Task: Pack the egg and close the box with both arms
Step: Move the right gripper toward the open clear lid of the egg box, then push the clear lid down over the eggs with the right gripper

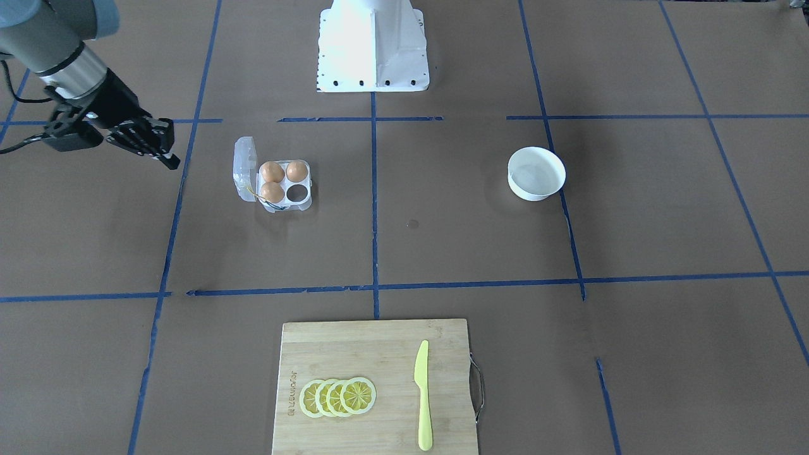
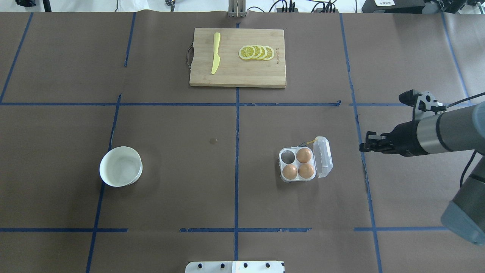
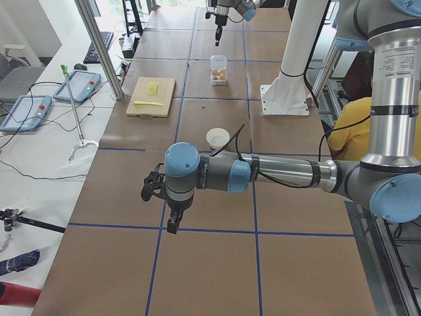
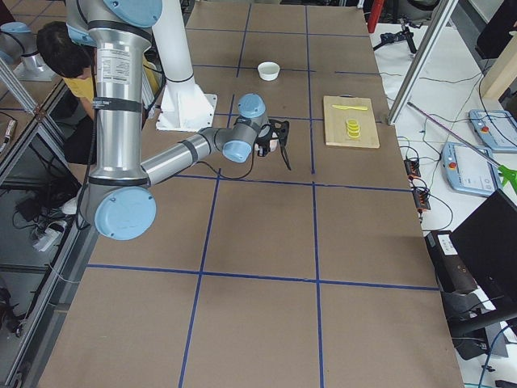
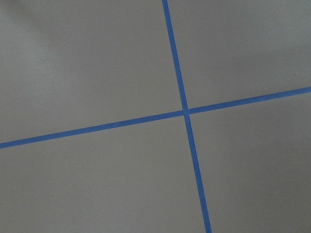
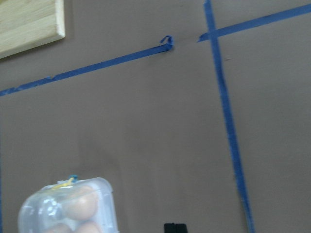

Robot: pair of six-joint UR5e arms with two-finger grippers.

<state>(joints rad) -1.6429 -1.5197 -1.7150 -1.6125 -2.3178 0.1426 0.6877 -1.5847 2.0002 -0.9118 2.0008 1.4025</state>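
The clear box stands open on the table, its lid upright on the side towards my right gripper. Three alike orange-brown eggs fill three cups and one cup is empty. My right gripper is shut and empty, above the table a little to the right of the box; in the front-facing view the gripper is left of it. The right wrist view shows the lid at lower left. My left gripper shows only in the left side view, far from the box; I cannot tell its state.
A round white bowl sits at the left, nothing visible in it. A wooden cutting board at the far edge carries a yellow knife and lemon slices. The white pedestal stands at my side. Blue tape lines cross the brown table.
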